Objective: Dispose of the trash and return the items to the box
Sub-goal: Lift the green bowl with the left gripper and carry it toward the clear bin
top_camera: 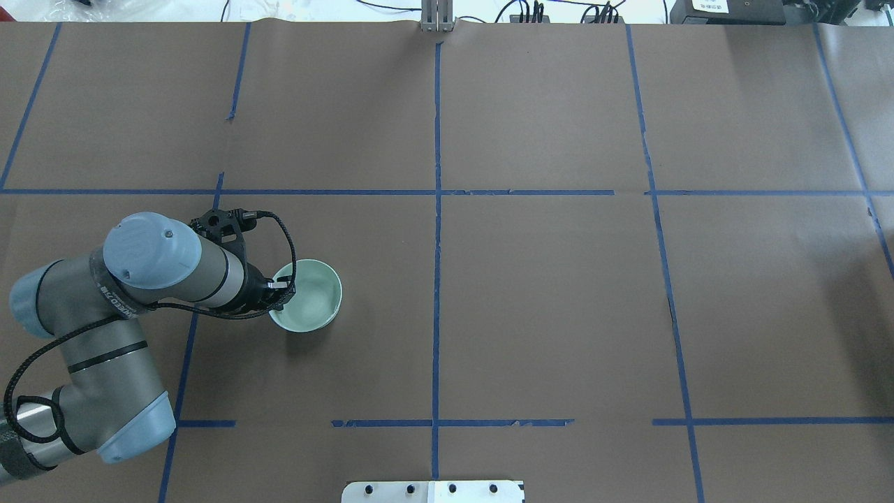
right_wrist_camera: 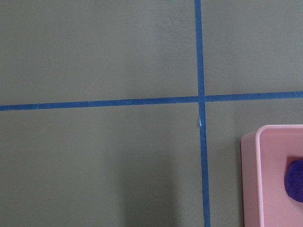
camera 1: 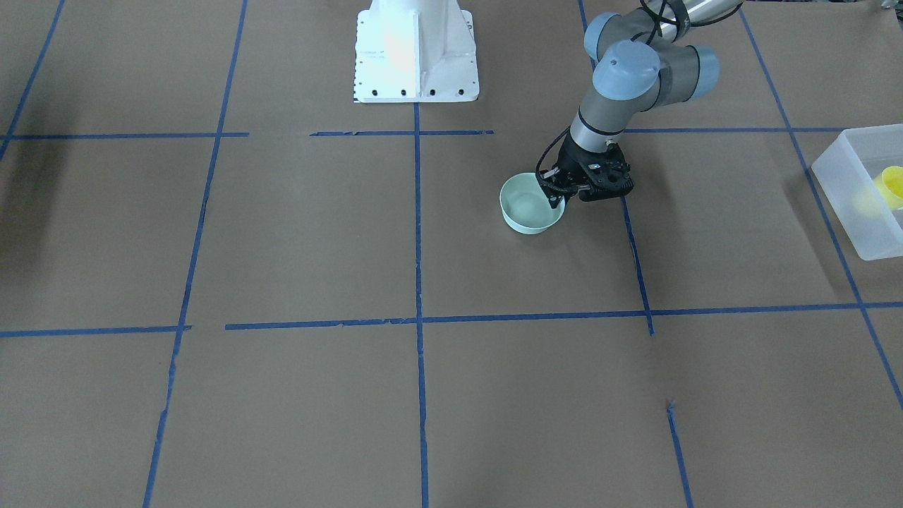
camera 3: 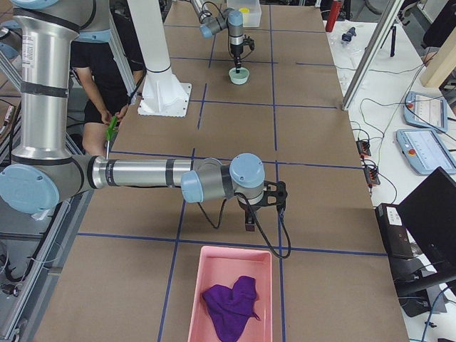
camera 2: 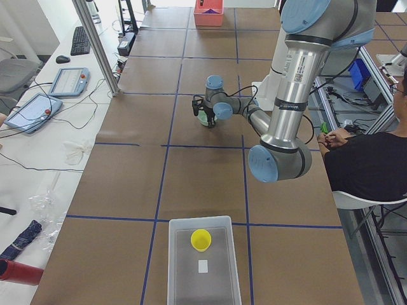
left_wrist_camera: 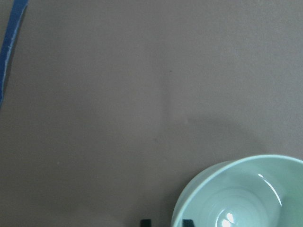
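The brown paper-covered table (top_camera: 559, 314) was crossed with blue tape. At its left end stood the translucent frosted-white rectangular plastic bin (camera 1: 839, 176), well apart from the pale mint-green round bowl (camera 1: 525, 212). The bin already held the small bright yellow tapered plastic cup (camera 1: 892, 185). The left gripper (camera 1: 561, 197) seemed to pinch the bowl's rim on the arm's side. Such a one-sided hold could let the bowl swing or slip on the way to the bin. The left-end view showed part of the bin, which the overhead view missed. The right gripper (camera 3: 251, 214) showed only from the side, near a pink tray (camera 3: 196, 299); whether it was spread or pressed together could not be told.
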Available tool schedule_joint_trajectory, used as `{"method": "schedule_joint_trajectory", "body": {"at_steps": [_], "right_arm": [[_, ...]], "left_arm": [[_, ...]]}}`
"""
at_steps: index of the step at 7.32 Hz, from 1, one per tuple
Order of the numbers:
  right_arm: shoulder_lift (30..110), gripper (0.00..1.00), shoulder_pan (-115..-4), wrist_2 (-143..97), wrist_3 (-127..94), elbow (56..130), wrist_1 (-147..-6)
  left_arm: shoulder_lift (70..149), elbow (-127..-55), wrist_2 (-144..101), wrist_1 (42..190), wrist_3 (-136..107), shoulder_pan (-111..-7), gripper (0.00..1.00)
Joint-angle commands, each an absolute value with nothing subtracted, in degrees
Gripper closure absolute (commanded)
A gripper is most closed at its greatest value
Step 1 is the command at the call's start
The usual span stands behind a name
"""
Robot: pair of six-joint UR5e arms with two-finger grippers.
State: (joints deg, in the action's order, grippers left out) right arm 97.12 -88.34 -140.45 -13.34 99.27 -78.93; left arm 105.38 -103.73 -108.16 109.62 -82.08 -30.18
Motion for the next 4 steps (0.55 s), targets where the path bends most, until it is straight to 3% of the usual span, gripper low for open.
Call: {"method": "schedule_joint_trajectory", "body": {"at_steps": [1,3,4], "right_arm": [[97.21,0.0,-88.33,-140.1,-13.62,99.14,-78.93],[96.07,0.0,-88.24,-136.7,-13.62,98.79,-79.01],[95.46,0.0,-87.02,-135.54,-13.71,98.44,-79.1]], "left_arm": [[105.21,-105.54,-108.81,109.16,-81.91,-30.76,1.0],[103.81,-109.4,-113.34,106.98,-80.61,-34.94,1.0],[103.89,-110.82,-115.81,103.74,-75.11,-41.77,1.0]]}}
